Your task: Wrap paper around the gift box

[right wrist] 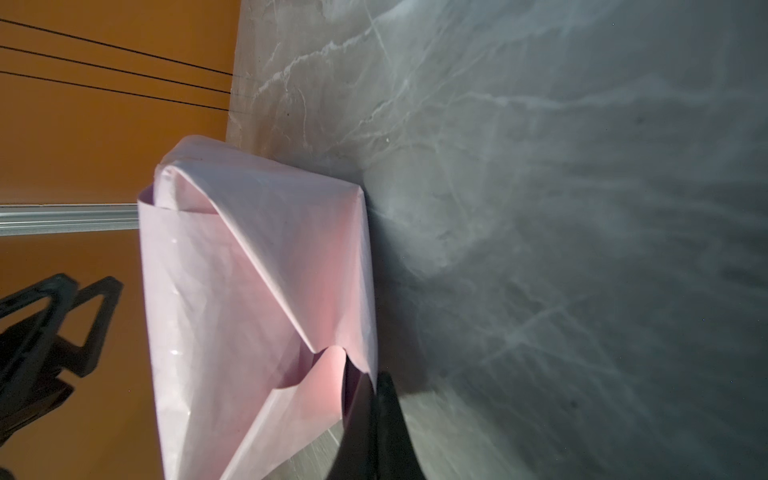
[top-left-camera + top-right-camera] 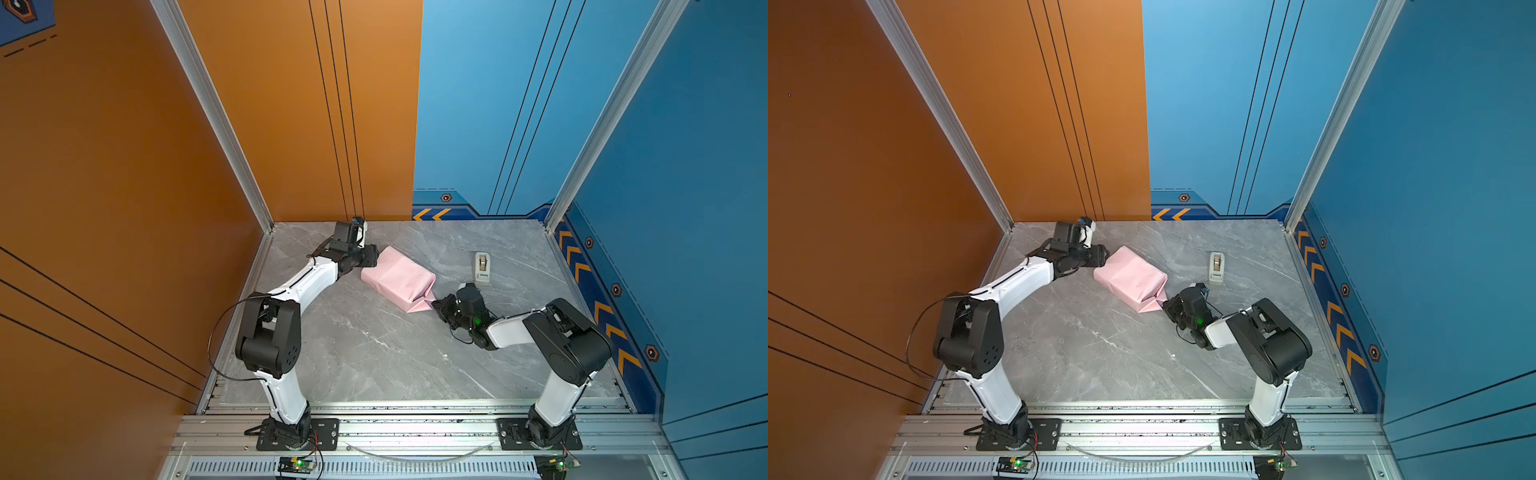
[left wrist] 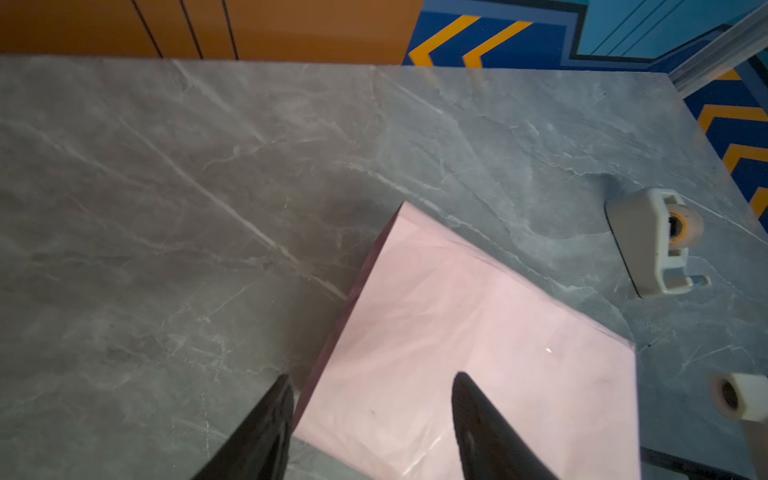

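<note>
The paper (image 2: 397,276) (image 2: 1128,276) is folded pale-pink side out into a long parcel in the middle of the table. The gift box is hidden inside it. My left gripper (image 2: 376,259) (image 2: 1106,258) is at the parcel's far-left end. In the left wrist view this gripper (image 3: 372,399) is open, one finger (image 3: 278,419) beside the parcel's edge and the other over the paper (image 3: 478,332). My right gripper (image 2: 434,306) (image 2: 1163,306) (image 1: 376,386) is shut on the pointed flap of paper (image 1: 266,266) at the parcel's near-right end.
A small beige tape dispenser (image 2: 482,268) (image 2: 1217,269) (image 3: 660,241) stands on the grey marble table (image 2: 374,353) to the right of the parcel, just beyond the right wrist. Orange and blue walls close in the back and both sides.
</note>
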Robot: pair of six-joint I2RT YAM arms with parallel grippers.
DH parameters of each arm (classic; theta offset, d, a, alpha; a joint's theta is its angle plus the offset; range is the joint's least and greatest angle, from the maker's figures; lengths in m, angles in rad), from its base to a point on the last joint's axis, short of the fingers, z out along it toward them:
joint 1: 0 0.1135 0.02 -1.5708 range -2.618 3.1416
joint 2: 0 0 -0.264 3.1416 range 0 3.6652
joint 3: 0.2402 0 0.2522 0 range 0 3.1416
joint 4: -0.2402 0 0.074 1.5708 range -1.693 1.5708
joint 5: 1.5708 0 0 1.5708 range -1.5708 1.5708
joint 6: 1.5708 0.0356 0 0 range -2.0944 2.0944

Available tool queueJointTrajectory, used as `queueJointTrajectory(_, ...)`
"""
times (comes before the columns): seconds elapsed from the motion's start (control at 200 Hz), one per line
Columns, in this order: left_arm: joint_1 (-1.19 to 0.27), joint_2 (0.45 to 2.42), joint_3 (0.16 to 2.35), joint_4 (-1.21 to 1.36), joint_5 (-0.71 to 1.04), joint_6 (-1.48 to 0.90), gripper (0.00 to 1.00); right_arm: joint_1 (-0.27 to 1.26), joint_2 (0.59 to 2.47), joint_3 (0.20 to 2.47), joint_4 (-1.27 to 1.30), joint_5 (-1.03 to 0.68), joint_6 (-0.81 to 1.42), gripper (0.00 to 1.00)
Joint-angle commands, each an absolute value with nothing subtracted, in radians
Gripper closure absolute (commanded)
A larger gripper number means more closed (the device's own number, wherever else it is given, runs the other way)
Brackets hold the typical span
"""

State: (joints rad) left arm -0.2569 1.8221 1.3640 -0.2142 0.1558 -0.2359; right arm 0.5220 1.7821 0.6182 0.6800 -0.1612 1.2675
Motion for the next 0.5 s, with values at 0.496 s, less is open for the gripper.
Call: queueJointTrajectory(0.496, -0.311, 1.958, 1.408, -0.262, 0.217, -0.232, 0.44, 0.457, 1.700, 0.683, 0.595, -0.266, 1.133, 1.00)
